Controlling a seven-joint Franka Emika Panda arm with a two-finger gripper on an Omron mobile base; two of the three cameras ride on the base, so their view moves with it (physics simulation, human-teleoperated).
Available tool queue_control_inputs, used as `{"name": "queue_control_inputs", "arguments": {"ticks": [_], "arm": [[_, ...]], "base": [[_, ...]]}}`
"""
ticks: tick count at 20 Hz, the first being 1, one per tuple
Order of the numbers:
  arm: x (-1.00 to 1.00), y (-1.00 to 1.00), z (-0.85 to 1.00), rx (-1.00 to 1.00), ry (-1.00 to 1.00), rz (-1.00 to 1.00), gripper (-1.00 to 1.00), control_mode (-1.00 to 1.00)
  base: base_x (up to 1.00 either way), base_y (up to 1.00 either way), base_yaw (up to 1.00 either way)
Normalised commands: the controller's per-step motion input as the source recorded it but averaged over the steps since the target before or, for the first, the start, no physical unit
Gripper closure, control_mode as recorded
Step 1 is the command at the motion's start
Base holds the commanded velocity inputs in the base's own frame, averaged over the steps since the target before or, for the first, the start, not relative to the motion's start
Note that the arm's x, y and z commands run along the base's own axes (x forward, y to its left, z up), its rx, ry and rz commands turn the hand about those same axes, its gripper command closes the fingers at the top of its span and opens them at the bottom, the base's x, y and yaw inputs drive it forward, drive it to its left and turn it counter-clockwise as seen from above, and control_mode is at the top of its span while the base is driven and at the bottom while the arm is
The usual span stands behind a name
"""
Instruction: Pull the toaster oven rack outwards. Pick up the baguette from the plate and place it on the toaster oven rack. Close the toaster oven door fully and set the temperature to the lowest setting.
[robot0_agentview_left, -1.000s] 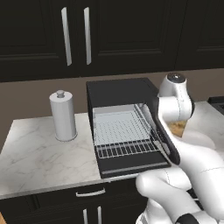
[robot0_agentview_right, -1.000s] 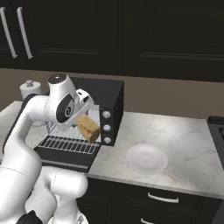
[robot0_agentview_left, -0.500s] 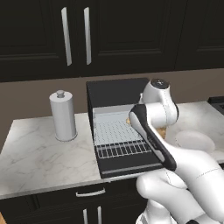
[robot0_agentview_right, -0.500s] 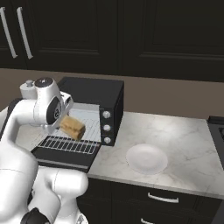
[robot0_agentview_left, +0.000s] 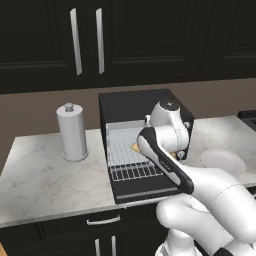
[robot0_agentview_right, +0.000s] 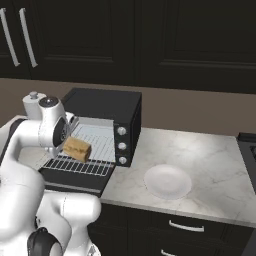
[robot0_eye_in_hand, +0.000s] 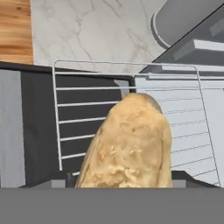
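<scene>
Gripper (robot0_agentview_right: 67, 145) is clamped on the baguette (robot0_agentview_right: 77, 148), carrying it just above the toaster oven rack (robot0_agentview_right: 95, 150), which is drawn out over the lowered toaster oven door (robot0_agentview_right: 70, 178) to receive it. At four o'clock from the oven, the plate (robot0_agentview_right: 167, 181) sits bare.

Counted: 1 toaster oven (robot0_agentview_right: 107, 112) w/ 3 knobs (robot0_agentview_right: 121, 145) on its front, 1 toaster oven rack (robot0_agentview_right: 92, 150), 1 toaster oven door (robot0_agentview_left: 145, 188). 1 baguette (robot0_agentview_right: 77, 149), 1 plate (robot0_agentview_right: 167, 181), 1 white canister (robot0_agentview_left: 72, 132) are seen on 1 counter (robot0_agentview_right: 210, 170). 2 cabinet handles (robot0_agentview_left: 86, 41) are seen above.
</scene>
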Motion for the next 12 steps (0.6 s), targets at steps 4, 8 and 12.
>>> {"name": "queue_control_inputs", "arguments": {"ticks": [4, 8, 12], "arm": [[0.31, 0.21, -0.22, 0.0, 0.02, 0.08, 1.0, -1.0], [0.27, 0.14, -0.21, -0.02, 0.01, 0.04, 1.0, -1.0], [0.2, 0.19, -0.24, -0.05, 0.02, 0.01, 1.0, -1.0]], "base": [[0.0, 0.0, 0.0], [0.0, 0.0, 0.0], [0.0, 0.0, 0.0]]}}
